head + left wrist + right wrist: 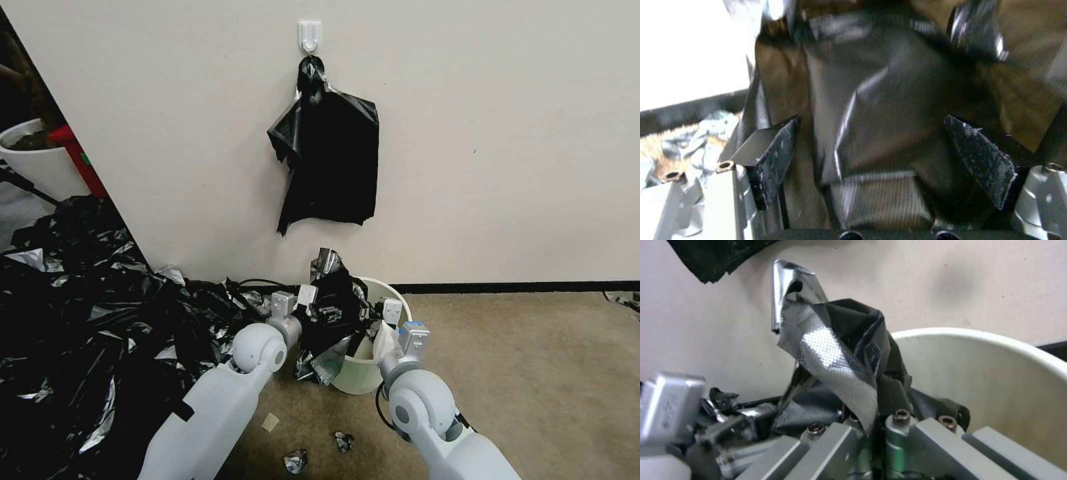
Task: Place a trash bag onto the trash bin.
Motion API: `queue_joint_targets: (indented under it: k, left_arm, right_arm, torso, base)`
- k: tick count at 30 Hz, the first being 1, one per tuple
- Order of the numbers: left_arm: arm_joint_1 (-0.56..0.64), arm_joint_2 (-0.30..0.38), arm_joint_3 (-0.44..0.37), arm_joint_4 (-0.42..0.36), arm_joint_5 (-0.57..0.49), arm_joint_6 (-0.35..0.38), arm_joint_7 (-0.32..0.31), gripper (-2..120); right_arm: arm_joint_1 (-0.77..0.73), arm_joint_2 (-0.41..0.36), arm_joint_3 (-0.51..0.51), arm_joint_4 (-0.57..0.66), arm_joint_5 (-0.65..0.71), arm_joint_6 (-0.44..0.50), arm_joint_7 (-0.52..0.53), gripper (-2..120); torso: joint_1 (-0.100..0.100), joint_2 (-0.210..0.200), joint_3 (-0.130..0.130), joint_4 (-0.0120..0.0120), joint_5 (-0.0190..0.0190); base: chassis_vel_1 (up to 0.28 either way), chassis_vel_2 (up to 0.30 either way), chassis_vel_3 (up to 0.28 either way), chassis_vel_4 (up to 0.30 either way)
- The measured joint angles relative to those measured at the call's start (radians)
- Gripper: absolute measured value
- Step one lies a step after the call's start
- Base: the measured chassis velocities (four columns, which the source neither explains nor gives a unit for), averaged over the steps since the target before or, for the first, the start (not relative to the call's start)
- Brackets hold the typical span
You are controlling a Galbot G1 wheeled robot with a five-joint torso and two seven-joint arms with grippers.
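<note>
Here the trash bag (331,303) hangs over the left side of the trash bin (393,293), pinched in the closed right gripper (876,413), while the left gripper (880,160) stands wide open around its film.

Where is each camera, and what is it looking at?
Head: up on the robot, looking down at bin, bag, wall; both arms show.
Left wrist: on left arm, looking at the bag; left gripper fingers open.
Right wrist: on right arm, facing bin; right gripper shut on bag.
All share the bag.
</note>
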Motion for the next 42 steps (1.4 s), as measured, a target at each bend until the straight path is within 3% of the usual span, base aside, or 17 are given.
queue_joint_targets:
  k: [9, 13, 19, 23, 25, 31, 34, 42]
  left_arm:
    - [0.001, 0.005, 0.003, -0.012, 0.028, 0.099, 0.004, 57]
    - [-0.002, 0.002, -0.007, -0.016, 0.025, 0.143, -0.001, 37]
    - [0.017, 0.02, -0.022, -0.046, 0.025, 0.148, 0.011, 21]
    - [0.043, 0.054, -0.038, -0.079, 0.034, 0.151, 0.066, 7]
    - [0.068, 0.074, -0.058, -0.095, 0.068, 0.137, 0.129, 3]
    - [0.111, 0.092, -0.106, -0.131, 0.102, 0.081, 0.202, 3]
    - [0.131, 0.093, -0.159, -0.156, 0.088, 0.015, 0.245, 3]
    - [0.144, 0.052, -0.247, -0.16, -0.039, -0.137, 0.226, 3]
  right_arm:
    - [-0.004, -0.005, 0.0, -0.013, -0.031, 0.022, -0.008, 0]
    - [-0.006, -0.014, 0.008, -0.019, -0.053, 0.039, -0.013, 0]
    - [0.001, -0.029, 0.029, -0.029, -0.092, 0.077, -0.041, 0]
    - [0.026, -0.051, 0.052, -0.058, -0.122, 0.106, -0.075, 0]
    - [0.047, -0.073, 0.068, -0.083, -0.117, 0.107, -0.087, 0]
    - [0.06, -0.11, 0.101, -0.097, -0.013, 0.07, -0.093, 0]
    - [0.041, -0.148, 0.131, -0.071, 0.107, 0.014, -0.07, 0]
    - [-0.083, -0.217, 0.166, 0.056, 0.307, -0.055, -0.04, 0]
  torso:
    - [0.0, 0.0, 0.0, 0.0004, 0.0002]
    - [0.0, 0.0, 0.0, 0.0002, 0.0001]
    - [0.0, 0.0, 0.0, -0.0001, -0.0003]
    - [0.0, 0.0, 0.0, -0.0003, -0.0003]
    - [0.0, 0.0, 0.0, -0.0001, -0.0004]
    - [0.0, 0.0, 0.0, 0.0, 0.0]
    - [0.0, 0.0, 0.0, 0.0, 0.0001]
    - [0.0, 0.0, 0.0, -0.0001, 0.0]
  base:
    - [0.0, 0.0, 0.0, 0.0]
    - [0.0, 0.0, 0.0, 0.0]
    - [0.0, 0.0, 0.0, 0.0]
    - [0.0, 0.0, 0.0, 0.0]
    - [0.0, 0.0, 0.0, 0.0]
    - [0.0, 0.0, 0.0, 0.0]
    - [0.0, 0.0, 0.0, 0.0]
    - [0.0, 0.0, 0.0, 0.0]
